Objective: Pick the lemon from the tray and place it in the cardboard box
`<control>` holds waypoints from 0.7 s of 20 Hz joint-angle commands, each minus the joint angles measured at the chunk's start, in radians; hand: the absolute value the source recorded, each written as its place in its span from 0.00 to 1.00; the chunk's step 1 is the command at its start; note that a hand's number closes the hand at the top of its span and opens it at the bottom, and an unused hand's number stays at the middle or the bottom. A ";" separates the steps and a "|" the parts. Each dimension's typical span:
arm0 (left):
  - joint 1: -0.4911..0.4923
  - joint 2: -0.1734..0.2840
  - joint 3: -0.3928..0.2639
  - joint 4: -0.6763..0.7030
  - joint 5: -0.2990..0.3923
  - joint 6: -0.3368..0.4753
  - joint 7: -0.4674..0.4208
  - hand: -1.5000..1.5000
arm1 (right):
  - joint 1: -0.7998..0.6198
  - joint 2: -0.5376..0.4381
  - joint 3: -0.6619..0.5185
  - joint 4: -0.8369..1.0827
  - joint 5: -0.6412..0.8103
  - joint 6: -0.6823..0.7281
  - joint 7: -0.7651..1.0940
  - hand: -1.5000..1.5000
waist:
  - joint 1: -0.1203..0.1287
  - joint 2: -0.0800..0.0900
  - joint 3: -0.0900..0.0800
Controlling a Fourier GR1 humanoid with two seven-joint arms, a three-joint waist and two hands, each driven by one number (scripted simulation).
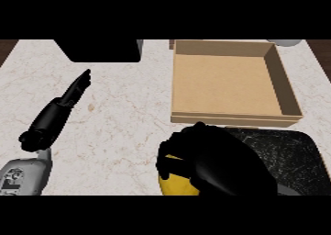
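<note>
The right hand [218, 160] sits low at the near edge of the pale marbled tabletop [120, 124], its black fingers curled down over the yellow lemon [176, 183]. Only part of the lemon shows, beneath the hand's left side, with slivers of yellow between the fingers; the rest is hidden by the palm. Hand and lemon lie at the left end of the dark, speckled tray with rounded corners [296, 156], which takes up the near right corner of the tabletop. Whether the lemon rests on the tray or is lifted off it cannot be told from this view.

Just beyond the tray, toward the far right of the tabletop, stands the open brown cardboard box [225, 78], shallow and rectangular, with its near wall right beside the tray's far edge. Its inside is bare.

The left hand [76, 89] lies over the left part of the tabletop, well apart from the tray and box, its fingers straight and pressed together, pointing toward the far edge, holding nothing. A black block-shaped object [103, 49] sits at the far edge, left of the box.
</note>
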 commanded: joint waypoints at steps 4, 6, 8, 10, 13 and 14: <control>-0.005 0.030 0.041 0.018 0.025 -0.028 -0.022 0.50 | -0.204 0.034 -0.252 0.133 -0.148 -0.054 0.245 1.00 | 0.012 0.007 0.000; -0.022 0.001 0.006 -0.006 -0.006 -0.005 0.019 0.50 | -0.286 0.035 -0.327 0.178 -0.173 -0.031 0.277 1.00 | 0.007 0.004 0.001; 0.009 -0.007 -0.005 -0.048 -0.003 -0.011 0.033 0.50 | -0.337 0.028 -0.377 0.283 -0.160 -0.058 0.245 1.00 | 0.010 0.004 0.001; -0.007 0.001 0.001 -0.025 0.002 -0.024 0.020 0.50 | -0.472 0.017 -0.441 0.401 -0.171 -0.043 0.281 1.00 | 0.013 0.005 0.001; 0.003 -0.019 -0.007 -0.064 -0.004 -0.007 0.064 0.50 | -0.493 -0.107 -0.470 0.539 -0.116 -0.118 0.130 1.00 | 0.016 0.006 0.001; 0.001 -0.012 0.006 -0.015 -0.016 0.000 -0.012 0.50 | -0.527 -0.106 -0.447 0.619 -0.076 -0.153 0.113 1.00 | 0.020 0.009 0.000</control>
